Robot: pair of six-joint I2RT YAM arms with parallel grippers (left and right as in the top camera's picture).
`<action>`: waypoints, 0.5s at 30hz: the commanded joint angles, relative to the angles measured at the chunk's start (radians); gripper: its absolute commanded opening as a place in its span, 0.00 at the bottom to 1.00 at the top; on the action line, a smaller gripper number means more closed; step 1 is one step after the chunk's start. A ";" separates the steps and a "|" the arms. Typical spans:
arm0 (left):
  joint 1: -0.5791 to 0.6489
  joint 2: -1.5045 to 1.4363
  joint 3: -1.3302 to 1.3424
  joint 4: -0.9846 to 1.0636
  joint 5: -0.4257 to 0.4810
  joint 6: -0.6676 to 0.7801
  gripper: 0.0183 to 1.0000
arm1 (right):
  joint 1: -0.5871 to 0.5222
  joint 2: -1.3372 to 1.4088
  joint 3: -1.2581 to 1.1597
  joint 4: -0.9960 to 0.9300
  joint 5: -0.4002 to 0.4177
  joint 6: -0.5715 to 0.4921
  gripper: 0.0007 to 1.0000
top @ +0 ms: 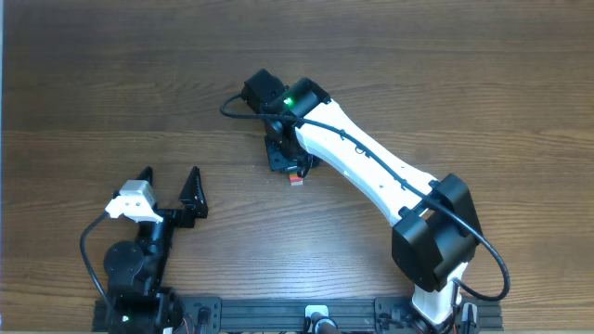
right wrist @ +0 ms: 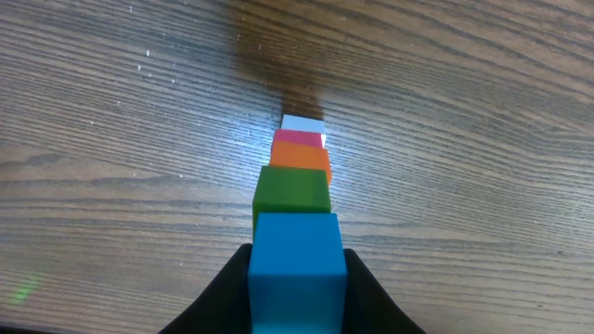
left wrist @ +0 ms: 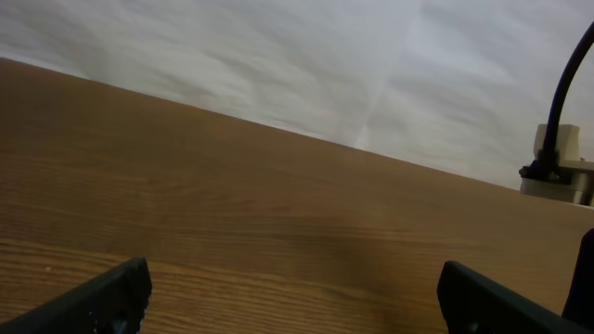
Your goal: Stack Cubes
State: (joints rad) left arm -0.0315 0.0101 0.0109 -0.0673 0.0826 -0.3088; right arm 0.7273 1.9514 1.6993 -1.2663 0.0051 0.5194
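My right gripper: pinched on the blue cube, one finger flat on each of two opposite sides, so the cube cannot twist as it is lined up
Blue cube: between my right fingers, straight above the tower, its edges squared to the cube beneath; whether it already rests on that cube I cannot tell
Green cube: directly under my grip, the top of the standing tower and, as I judge it, the seat for the blue one
Orange cube: next below the green
Pink cube: below the orange, a thin band showing
White cube: farthest beneath my hand, the base on the table
Tower: slightly stepped rather than flush, so a sideways nudge on release could topple it; opening should be gentle
Table: wood-grain surface all around the tower
My left gripper: fingers spread wide, holding nothing, raised well above the table and well apart from the tower, I judge to stay out of the way
Stage: last cube going on, release not yet made
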 commanded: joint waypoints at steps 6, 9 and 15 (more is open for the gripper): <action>-0.004 -0.007 -0.005 -0.003 0.006 0.014 1.00 | -0.006 -0.030 -0.005 0.018 -0.017 -0.020 0.12; -0.004 -0.007 -0.005 -0.003 0.006 0.014 1.00 | -0.006 -0.030 -0.005 0.021 -0.016 -0.019 0.12; -0.004 -0.007 -0.005 -0.003 0.006 0.013 1.00 | -0.007 -0.030 -0.005 0.019 -0.016 -0.020 0.12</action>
State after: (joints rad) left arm -0.0315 0.0101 0.0105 -0.0669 0.0826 -0.3088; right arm 0.7273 1.9514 1.6993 -1.2484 -0.0025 0.5079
